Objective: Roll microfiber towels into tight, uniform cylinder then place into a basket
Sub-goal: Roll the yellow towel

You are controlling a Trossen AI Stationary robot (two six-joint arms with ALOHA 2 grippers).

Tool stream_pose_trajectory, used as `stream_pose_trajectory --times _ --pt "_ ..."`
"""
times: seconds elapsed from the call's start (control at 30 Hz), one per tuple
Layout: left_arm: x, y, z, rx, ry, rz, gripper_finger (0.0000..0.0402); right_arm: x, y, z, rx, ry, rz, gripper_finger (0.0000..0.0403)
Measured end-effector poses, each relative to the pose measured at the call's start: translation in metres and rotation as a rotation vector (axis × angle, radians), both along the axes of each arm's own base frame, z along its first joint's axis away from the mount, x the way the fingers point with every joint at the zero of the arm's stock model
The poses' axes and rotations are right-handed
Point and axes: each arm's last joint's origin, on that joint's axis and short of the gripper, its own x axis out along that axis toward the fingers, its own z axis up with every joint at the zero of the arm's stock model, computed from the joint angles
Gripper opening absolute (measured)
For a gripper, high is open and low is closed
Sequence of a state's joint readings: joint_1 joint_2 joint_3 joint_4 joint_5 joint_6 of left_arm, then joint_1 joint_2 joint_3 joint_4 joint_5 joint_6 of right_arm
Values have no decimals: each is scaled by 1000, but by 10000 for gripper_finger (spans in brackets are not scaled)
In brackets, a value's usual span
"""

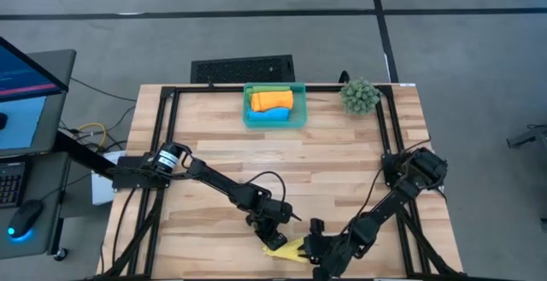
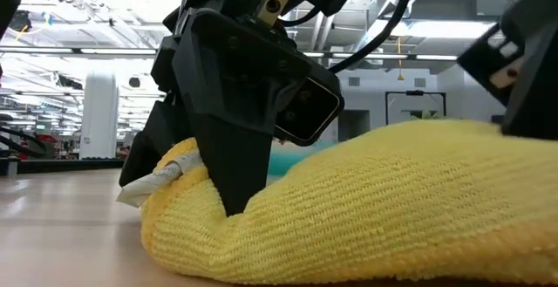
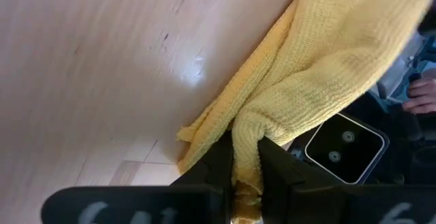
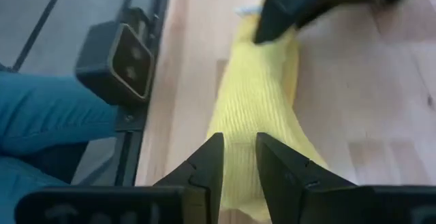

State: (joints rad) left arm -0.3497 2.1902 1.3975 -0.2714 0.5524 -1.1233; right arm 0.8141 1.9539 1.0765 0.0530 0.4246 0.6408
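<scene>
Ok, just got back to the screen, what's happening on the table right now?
Both arms are working the yellow towel at the table's near edge. The left gripper is shut on one end of it; the right gripper straddles the other end. The orange, green and blue towels already lie in the basket.

The soft yellow microfiber towel (image 1: pixel 286 248) lies mostly hidden under both dark grippers at the table's near edge; in the low view its right end is cut off
</scene>
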Motion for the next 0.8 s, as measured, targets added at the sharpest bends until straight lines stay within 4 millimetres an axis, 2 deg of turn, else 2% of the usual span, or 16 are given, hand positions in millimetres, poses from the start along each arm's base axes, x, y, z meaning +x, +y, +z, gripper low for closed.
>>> stream_pose_trajectory --times 0.27,0.47,0.6,0.8 --pt "0 0 0 7 -11 -9 31 5 -6 -18 69 103 -55 113" --pt "0 0 0 11 -18 -15 32 6 -2 -20 115 131 -20 113" --pt "0 0 0 11 -18 -14 32 1 -1 -11 118 132 -6 113" --pt "0 0 0 11 -18 -14 32 -10 4 20 103 32 38 113"
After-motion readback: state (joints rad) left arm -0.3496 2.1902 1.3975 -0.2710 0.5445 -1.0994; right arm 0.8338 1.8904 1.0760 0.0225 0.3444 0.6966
